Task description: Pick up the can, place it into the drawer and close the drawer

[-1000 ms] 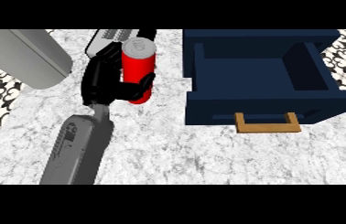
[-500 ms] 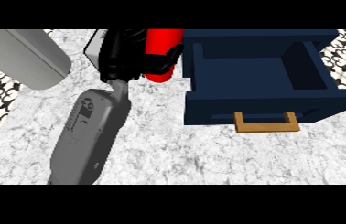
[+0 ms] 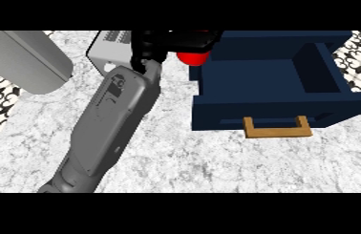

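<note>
Can (image 3: 192,58) has been moved right along the counter's (image 3: 211,166) far edge to the drawer's (image 3: 261,109) left wall. Left hand (image 3: 152,44) is curled round it.

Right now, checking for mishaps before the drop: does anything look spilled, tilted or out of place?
Nothing stands out. The left hand holds the red can beside the open drawer, and no spill shows on the counter.

The left forearm (image 3: 112,118) slants upward, the left hand (image 3: 156,43) curled round the can (image 3: 192,58).
</note>
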Robot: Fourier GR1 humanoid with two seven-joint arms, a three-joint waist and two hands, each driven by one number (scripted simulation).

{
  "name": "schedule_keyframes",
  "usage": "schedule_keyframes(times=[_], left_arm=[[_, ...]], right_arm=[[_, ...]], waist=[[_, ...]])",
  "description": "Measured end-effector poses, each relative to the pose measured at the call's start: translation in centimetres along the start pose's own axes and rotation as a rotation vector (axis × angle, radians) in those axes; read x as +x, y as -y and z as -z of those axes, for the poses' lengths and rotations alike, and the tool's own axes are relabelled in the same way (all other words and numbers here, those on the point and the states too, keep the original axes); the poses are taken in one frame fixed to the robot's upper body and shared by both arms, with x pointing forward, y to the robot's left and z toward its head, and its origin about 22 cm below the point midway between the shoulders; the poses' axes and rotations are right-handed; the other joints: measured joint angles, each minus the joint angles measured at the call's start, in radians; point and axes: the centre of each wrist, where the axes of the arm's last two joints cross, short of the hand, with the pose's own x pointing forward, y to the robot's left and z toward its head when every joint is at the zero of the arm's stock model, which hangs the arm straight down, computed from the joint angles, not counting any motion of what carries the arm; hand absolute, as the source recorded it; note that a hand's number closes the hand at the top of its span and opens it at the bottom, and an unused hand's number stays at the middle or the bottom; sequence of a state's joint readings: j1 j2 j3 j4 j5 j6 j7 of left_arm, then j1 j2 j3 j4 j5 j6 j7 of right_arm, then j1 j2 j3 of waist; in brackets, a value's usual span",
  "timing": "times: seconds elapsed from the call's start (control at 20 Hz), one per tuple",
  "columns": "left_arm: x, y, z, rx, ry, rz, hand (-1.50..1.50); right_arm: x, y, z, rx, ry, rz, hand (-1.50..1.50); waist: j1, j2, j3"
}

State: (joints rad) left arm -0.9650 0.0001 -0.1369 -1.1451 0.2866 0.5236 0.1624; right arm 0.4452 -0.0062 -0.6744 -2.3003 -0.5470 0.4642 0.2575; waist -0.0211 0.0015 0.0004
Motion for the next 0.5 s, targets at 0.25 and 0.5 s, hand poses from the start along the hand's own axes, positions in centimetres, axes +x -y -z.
schedule_keyframes(times=[0.25,0.5], left_arm=[[0.7,2.1,1.4,-0.002,-0.005,0.012,1.50],[1.4,3.9,2.6,-0.015,-0.017,0.024,1.50]], right_arm=[[-0.1,0.0,0.4,-0.004,0.002,-0.002,-1.50],[-0.6,0.0,0.6,0.005,0.001,-0.002,-1.50]], waist=[[-0.004,0.001,0.000],[-0.009,0.002,0.000]])
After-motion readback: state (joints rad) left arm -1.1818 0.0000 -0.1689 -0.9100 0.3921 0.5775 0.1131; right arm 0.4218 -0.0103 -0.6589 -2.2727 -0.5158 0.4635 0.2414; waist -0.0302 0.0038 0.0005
